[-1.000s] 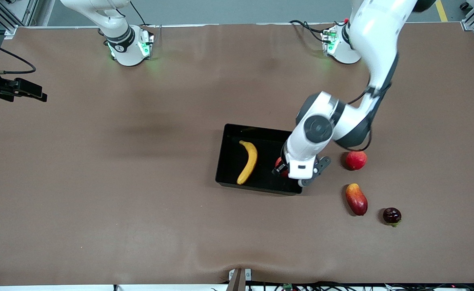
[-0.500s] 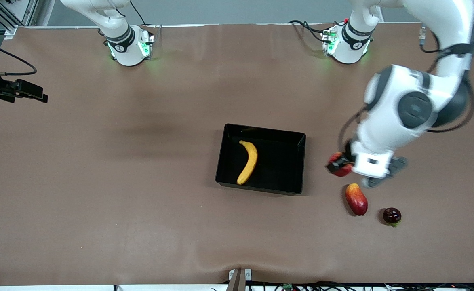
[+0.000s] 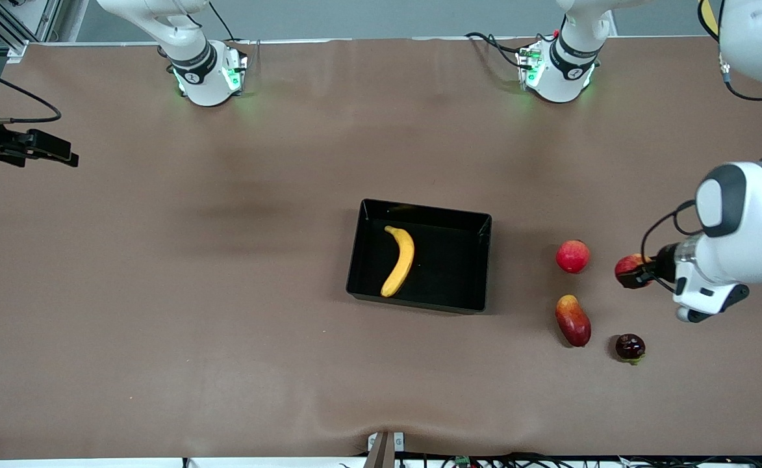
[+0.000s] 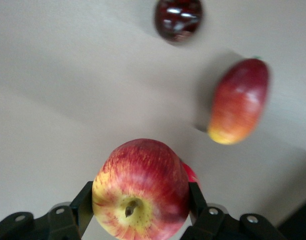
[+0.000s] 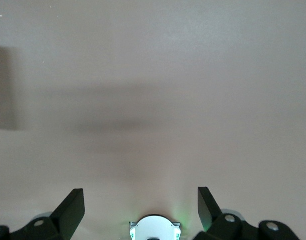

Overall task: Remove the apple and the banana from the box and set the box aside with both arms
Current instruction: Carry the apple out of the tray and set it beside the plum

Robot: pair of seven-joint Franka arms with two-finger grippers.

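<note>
Left wrist view — pink fruit [image 4: 192,174] half-hidden

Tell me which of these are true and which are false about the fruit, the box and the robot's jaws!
1. The banana lies inside the black box. True.
2. The left gripper has its jaws shut on the apple. True.
3. The apple is in the box. False: the left gripper holds it up over the table, toward the left arm's end, away from the box.
4. The right gripper is holding the mango. False: its jaws are open and empty; the mango lies on the table.
5. The dark round fruit lies nearer to the front camera than the pinkish-red fruit. True.
</note>
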